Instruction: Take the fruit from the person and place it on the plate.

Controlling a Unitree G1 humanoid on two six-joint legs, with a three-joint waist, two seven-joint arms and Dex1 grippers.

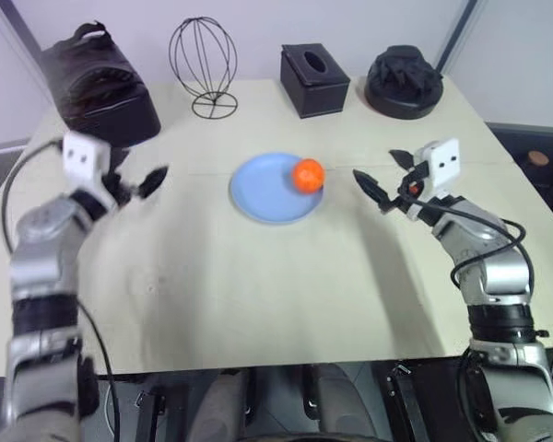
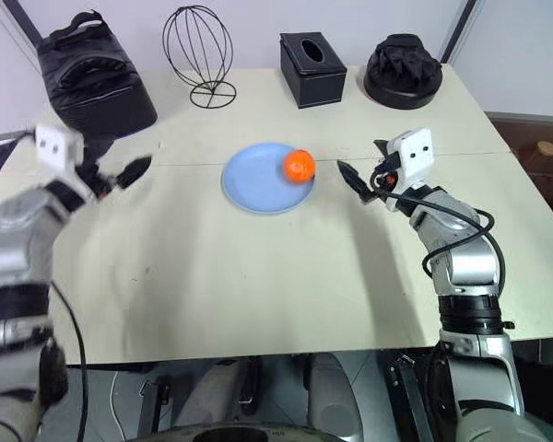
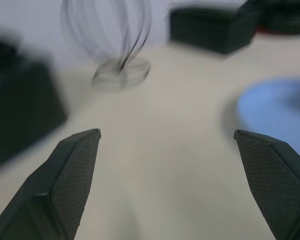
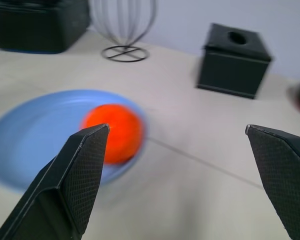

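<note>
The orange fruit rests on the right side of the light blue plate at the table's middle. My left gripper hovers to the left of the plate, open and holding nothing; its wrist view shows the plate off to one side of the spread fingers. My right gripper is open just right of the plate, pointing toward the fruit. In the right wrist view the fruit sits beyond one of the fingertips, apart from it. The person is out of view.
Along the table's far edge stand a black bag, a wire head-shaped stand, a black tissue box and a black heap on a round base. Bare tabletop lies between the plate and the near edge.
</note>
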